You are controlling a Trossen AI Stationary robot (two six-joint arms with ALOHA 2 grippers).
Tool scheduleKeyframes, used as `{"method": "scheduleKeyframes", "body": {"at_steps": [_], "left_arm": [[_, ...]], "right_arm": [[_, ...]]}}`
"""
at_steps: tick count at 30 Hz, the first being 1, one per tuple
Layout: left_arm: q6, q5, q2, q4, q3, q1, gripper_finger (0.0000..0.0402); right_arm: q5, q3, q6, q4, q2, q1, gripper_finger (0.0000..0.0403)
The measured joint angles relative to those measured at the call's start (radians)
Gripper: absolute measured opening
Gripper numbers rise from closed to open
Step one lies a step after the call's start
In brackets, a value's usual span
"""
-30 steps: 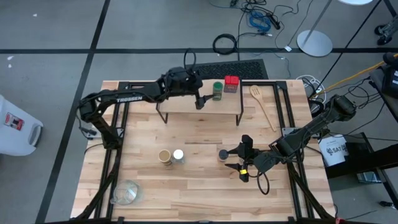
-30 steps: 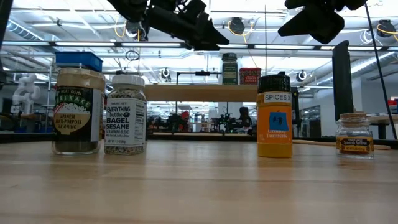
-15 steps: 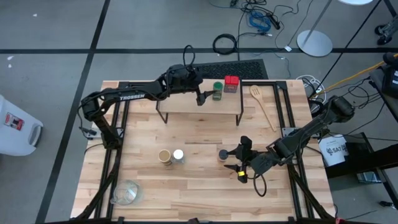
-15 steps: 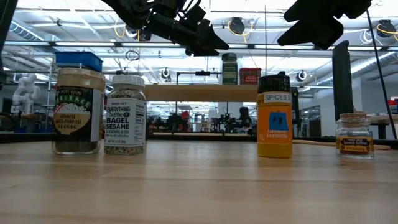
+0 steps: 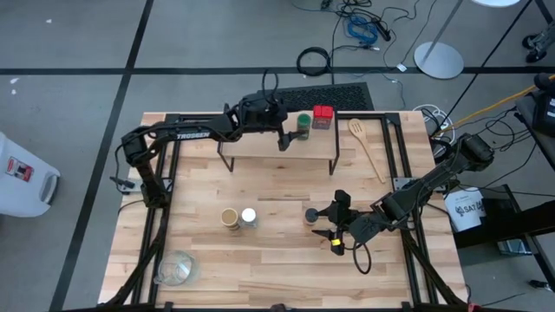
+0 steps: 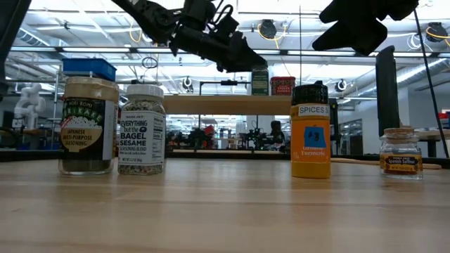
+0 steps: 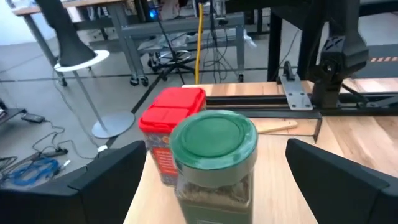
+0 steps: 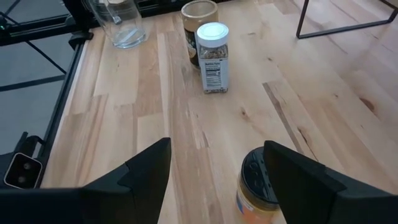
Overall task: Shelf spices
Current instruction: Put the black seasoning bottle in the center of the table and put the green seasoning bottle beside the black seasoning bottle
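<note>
The left gripper (image 7: 211, 180), jaws wide and empty, flanks the green-lidded jar (image 7: 214, 158) with clearance each side; the right gripper (image 8: 214, 180) hangs part open, empty, above the black-lidded jar (image 8: 258, 186).

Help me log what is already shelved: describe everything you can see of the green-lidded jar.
The green-lidded jar is a small clear container with a round green screw lid and brownish-green dried contents. It stands upright on the shelf, near its right end, with the red tin close beside it; whether they touch is unclear. The left hand hangs open just in front of it, its fingers on either side of the jar and clear of it.
</note>
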Motion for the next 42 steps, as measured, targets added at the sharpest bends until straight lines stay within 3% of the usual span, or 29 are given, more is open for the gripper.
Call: {"method": "scheduleKeyframes", "body": {"at_steps": [10, 30, 42], "left_arm": [[-0.051, 0.015, 0.037, 0.048, 0.0, -0.003, 0.0385], [-0.044, 0.011, 0.037, 0.066, 0.0, -0.06, 0.0211], [-0.05, 0.007, 0.034, 0.06, 0.0, -0.086, 0.0214]], "right_arm": [[0.0, 0.0, -0.018, 0.003, 0.0, 0.0, 0.0242], [0.0, 0.0, -0.016, 0.002, 0.0, 0.0, 0.0242], [0.0, 0.0, -0.015, 0.002, 0.0, 0.001, 0.0242]]}}
